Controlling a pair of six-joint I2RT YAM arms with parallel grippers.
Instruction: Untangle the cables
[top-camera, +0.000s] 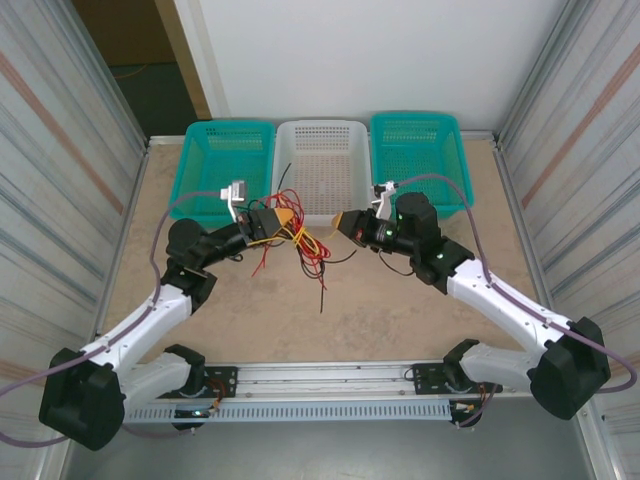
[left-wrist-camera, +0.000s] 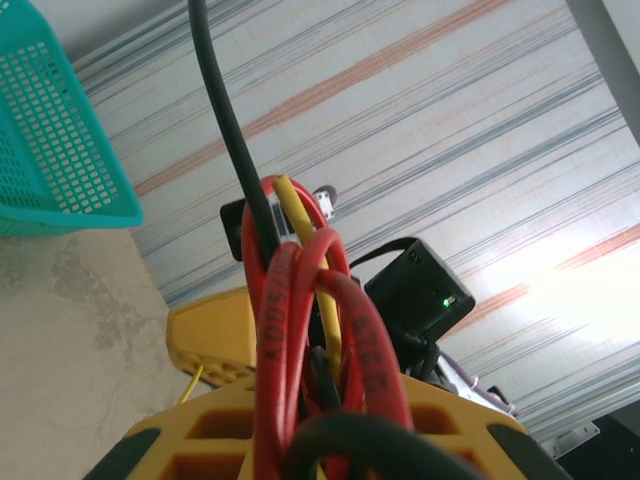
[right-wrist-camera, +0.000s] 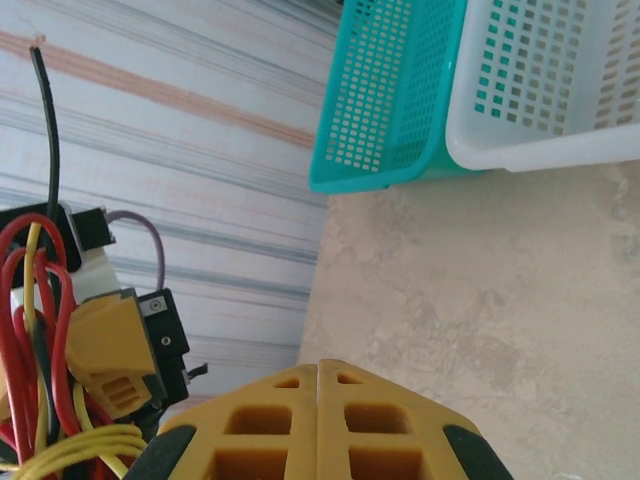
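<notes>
The cables (top-camera: 305, 245) are a tangle of thin red, yellow and black wires hanging over the middle of the table. My left gripper (top-camera: 283, 222) is shut on the bunch. In the left wrist view red loops, a yellow wire and black wires (left-wrist-camera: 290, 330) pass between its yellow fingers (left-wrist-camera: 330, 440). Loose ends trail down onto the tabletop. My right gripper (top-camera: 345, 222) faces the tangle from the right, a little apart from it. Its yellow fingers (right-wrist-camera: 317, 375) are pressed together on a thin yellow wire from the bunch. The right wrist view has the bunch (right-wrist-camera: 40, 330) at the far left.
Three baskets line the far edge: a teal basket (top-camera: 228, 160) on the left, a white basket (top-camera: 320, 165) in the middle and another teal basket (top-camera: 418, 160) on the right. Metal walls close in both sides. Bare tabletop lies in front of the tangle.
</notes>
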